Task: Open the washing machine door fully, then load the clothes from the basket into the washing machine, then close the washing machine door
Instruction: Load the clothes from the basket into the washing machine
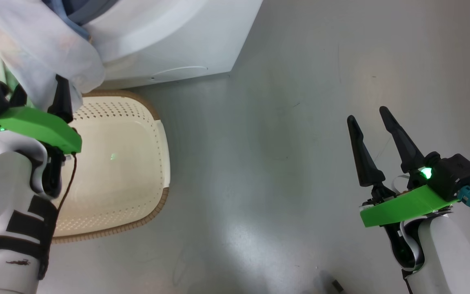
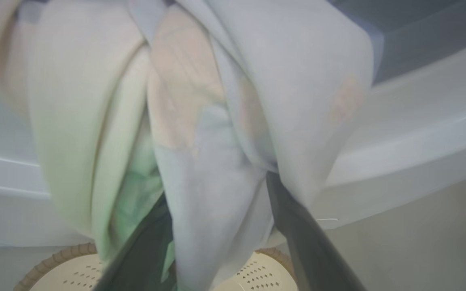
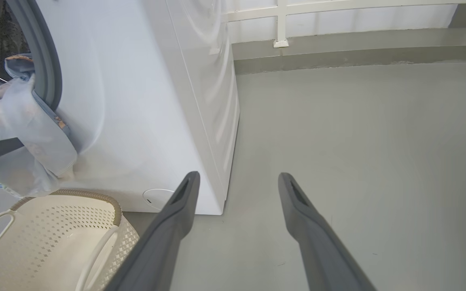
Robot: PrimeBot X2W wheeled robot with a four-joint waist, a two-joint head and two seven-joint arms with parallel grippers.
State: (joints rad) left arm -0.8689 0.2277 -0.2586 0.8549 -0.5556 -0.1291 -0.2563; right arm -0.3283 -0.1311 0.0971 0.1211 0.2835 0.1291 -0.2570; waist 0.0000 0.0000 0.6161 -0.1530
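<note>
Grey floor (image 1: pixel 300 163) — right fingers (image 1: pixel 363 157) spread upward; left fingers (image 1: pixel 61 100) splayed amid clothes (image 1: pixel 47 53).

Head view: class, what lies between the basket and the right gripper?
Only bare grey floor lies between the basket and the right gripper, as the head view shows.

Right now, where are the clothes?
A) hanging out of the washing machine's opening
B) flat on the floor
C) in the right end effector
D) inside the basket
A: the clothes drape from the grey-rimmed opening of the washing machine, above the bare bottom of the basket.
</note>
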